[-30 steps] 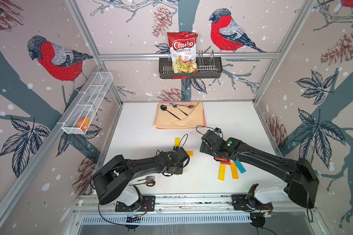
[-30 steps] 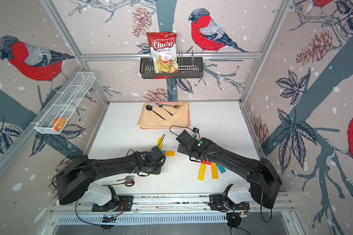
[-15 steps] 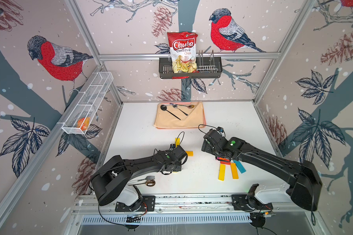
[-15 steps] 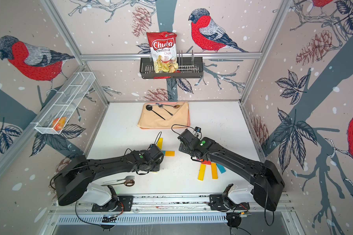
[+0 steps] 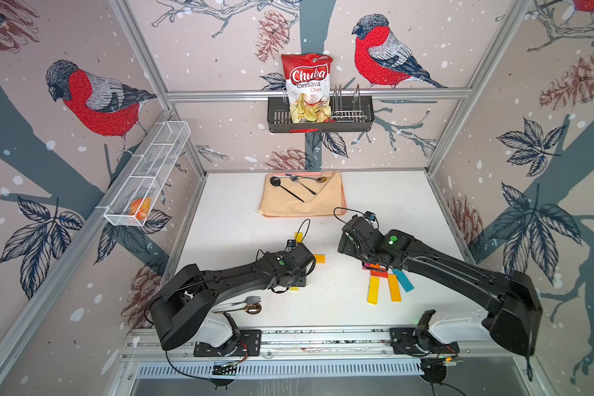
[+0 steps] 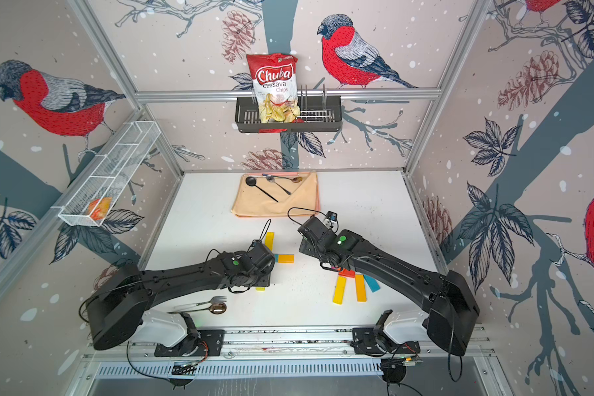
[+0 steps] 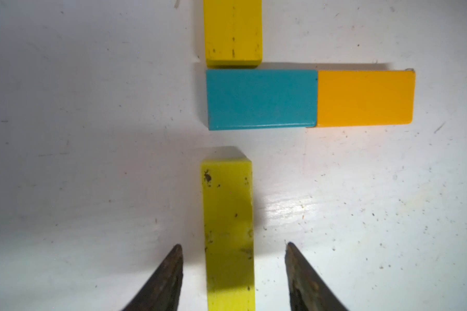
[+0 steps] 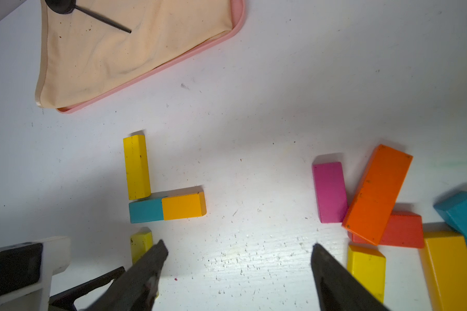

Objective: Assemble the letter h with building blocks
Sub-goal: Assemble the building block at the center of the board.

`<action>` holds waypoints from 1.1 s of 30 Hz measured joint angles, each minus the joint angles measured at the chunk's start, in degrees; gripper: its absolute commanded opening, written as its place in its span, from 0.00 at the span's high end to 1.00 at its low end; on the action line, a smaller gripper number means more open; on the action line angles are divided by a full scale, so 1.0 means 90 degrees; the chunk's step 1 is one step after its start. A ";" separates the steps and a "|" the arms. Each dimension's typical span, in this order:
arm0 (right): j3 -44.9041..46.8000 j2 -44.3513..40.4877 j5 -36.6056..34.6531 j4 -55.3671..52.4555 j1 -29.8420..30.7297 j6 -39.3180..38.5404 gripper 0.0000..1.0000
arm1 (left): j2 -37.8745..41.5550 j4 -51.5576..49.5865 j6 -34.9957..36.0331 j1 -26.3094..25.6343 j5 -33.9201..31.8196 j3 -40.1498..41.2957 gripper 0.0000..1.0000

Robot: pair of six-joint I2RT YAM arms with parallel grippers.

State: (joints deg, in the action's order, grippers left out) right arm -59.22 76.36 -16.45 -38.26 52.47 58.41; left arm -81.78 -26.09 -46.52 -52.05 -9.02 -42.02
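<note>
Currently, the left gripper is being held spread astride a lime block, a gap being left on either side, so the block is being pinched by neither finger and is lying flat on the table. Past its far end, across a small gap, a teal block is being shown lying crosswise, with an amber block being butted end to end against it. A yellow block is being shown just beside the teal block's other long side, in line with the lime block. In both top views most of this group is being hidden by the left arm.

The right gripper is being held wide apart over the table, nothing being pinched. Near it, well apart from the first group, the rest are being shown in a loose cluster: an orange block is being rested across a red block and against a magenta block, while a spare yellow block, a spare amber block and a spare teal block are lying alongside, the last two touching.
</note>
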 measured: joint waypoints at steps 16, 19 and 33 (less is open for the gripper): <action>-0.0027 0.0017 -0.0017 -0.0102 0.0000 0.0002 0.15 | -0.0355 0.0058 0.0073 0.0000 0.0027 -0.0158 0.59; -0.0022 0.0015 -0.0019 -0.0104 0.0000 0.0002 0.15 | -0.0415 0.0061 0.0075 0.0002 0.0027 -0.0165 0.62; 0.0046 -0.0002 -0.0044 -0.0114 -0.0039 0.0007 0.15 | -0.0527 0.0155 0.0165 0.0180 0.0000 -0.0223 0.68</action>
State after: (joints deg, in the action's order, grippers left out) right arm -58.81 76.34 -16.84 -39.29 52.12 58.48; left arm -86.52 -24.69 -45.04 -50.43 -9.02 -44.03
